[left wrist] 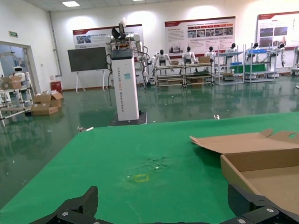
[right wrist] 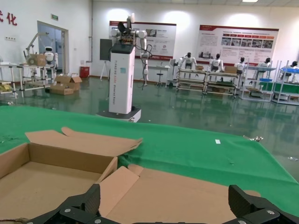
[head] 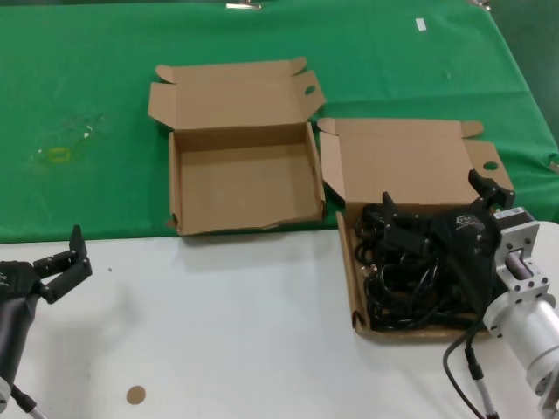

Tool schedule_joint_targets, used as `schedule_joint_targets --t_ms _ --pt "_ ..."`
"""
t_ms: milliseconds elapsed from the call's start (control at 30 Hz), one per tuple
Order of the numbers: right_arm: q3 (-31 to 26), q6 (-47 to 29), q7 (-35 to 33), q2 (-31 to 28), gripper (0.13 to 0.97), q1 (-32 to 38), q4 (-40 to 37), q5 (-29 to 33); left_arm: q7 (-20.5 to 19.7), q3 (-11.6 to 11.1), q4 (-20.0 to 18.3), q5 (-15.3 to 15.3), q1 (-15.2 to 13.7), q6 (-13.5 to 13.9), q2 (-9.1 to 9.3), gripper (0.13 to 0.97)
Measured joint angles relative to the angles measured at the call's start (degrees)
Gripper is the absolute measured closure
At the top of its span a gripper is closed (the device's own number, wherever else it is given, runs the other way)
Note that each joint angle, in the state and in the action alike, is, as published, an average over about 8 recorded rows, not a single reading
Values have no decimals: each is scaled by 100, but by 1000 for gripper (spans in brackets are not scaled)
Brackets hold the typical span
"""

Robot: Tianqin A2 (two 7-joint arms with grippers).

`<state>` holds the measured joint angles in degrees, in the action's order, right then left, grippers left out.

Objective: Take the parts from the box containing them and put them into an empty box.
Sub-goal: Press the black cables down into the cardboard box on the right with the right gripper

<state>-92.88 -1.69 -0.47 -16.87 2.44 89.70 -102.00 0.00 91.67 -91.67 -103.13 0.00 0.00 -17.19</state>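
Observation:
Several black power cords point(head: 410, 279) lie tangled in the tray of the right brown box point(head: 352, 297), whose raised lid has a round hole. My right gripper point(head: 437, 199) is open and empty, just above the cords at the tray's far end. In the right wrist view it point(right wrist: 166, 198) faces that box's lid point(right wrist: 187, 196). The empty box point(head: 244, 188), with an oval hole in its lid, lies to the left on the green cloth; it also shows in the right wrist view point(right wrist: 42, 182) and the left wrist view point(left wrist: 261, 172). My left gripper point(head: 74, 257) is open and empty at the near left.
A green cloth point(head: 87, 87) covers the far half of the table, with a yellowish mark point(head: 57, 155) at the left. The near half is white point(head: 218, 332), with a small brown disc point(head: 135, 394) near the front edge.

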Motion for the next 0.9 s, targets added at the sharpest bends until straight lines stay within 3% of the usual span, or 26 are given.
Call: schedule_joint_targets --t_ms 900 --pt "0 0 0 0 129 0 0 0 0 0 0 0 0 0 0 161"
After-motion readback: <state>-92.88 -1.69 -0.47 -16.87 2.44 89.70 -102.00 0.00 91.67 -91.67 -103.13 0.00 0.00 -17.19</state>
